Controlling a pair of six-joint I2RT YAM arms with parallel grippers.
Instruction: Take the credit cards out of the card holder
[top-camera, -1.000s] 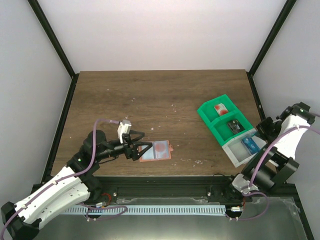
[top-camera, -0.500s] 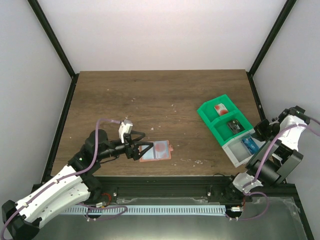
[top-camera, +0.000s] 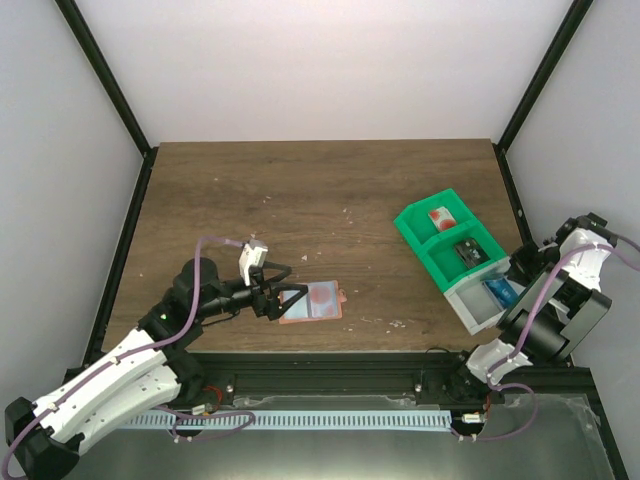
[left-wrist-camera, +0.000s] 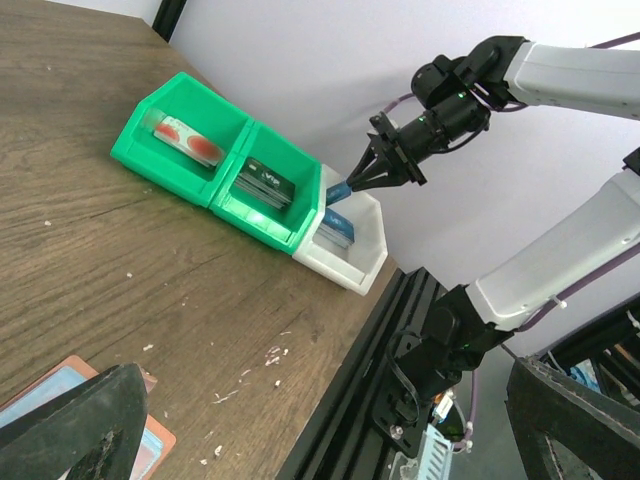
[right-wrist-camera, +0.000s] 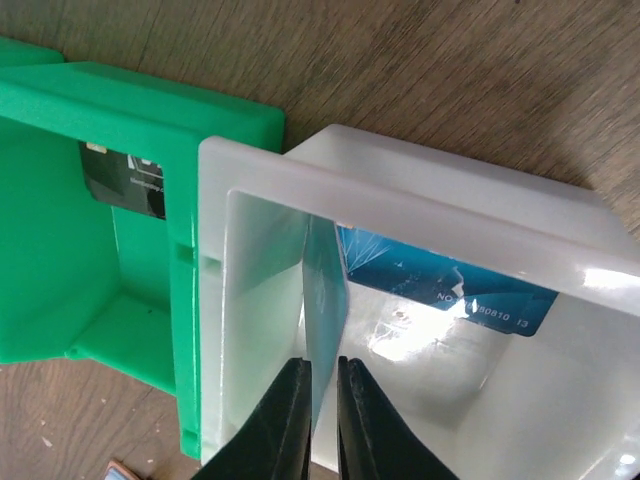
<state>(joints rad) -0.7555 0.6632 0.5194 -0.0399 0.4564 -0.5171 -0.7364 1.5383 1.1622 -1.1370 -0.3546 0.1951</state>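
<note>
Upright card (right-wrist-camera: 325, 285): pale blue, thin, light, stiff plastic with slick faces (likely to slip from a slack pinch). Stands on edge inside the white bin (right-wrist-camera: 420, 215), just beside its left wall. Straddled across the faces at one edge by the right gripper (right-wrist-camera: 322, 372), jaws slightly open and letting it go.

Blue card (right-wrist-camera: 445, 285): same bin, beyond the upright one, printed face up.

Dark card (right-wrist-camera: 125, 178): neighbouring compartment of the green tray (right-wrist-camera: 150, 95).

Red-white card (top-camera: 439, 216): far compartment.

Holder (top-camera: 312, 301): open flat on the table (top-camera: 300, 200) near its front edge, well apart from the tray. Soft, foldable, apt to skid; best pinned at a rim. Cannot tell whether a card remains inside.

Left gripper (top-camera: 292, 282): spread wide, holding nothing, at the holder's left side.

Room: bin wall tight on the upright card's left, free upward. Tray and bin near the table's right edge. Widest room over the table's middle, between holder and tray.
</note>
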